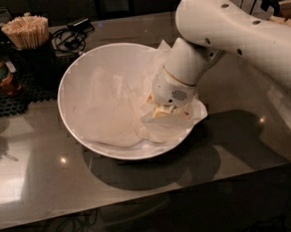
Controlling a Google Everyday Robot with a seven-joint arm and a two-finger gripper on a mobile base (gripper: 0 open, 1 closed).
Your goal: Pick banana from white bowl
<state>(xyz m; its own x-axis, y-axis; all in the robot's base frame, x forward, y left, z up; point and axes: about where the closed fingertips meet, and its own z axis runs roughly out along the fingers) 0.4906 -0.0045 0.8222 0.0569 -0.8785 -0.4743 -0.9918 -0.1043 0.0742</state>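
The white bowl (81,127) sits in the middle of the dark table, lined with crinkled translucent paper (110,105). My gripper (161,111) reaches down into the right side of the bowl from the white arm (229,27) coming in from the upper right. The round wrist housing covers most of what lies under it. Only pale yellow bits show at the gripper's tip, pressed against the paper. I cannot make out the banana; it is hidden under the wrist and the folded paper.
A dark cup of wooden sticks (27,31), a small brown bottle (0,71) and a black mat (14,94) stand at the back left. Cables (72,35) lie behind the bowl. The table's front edge (151,197) runs below the bowl.
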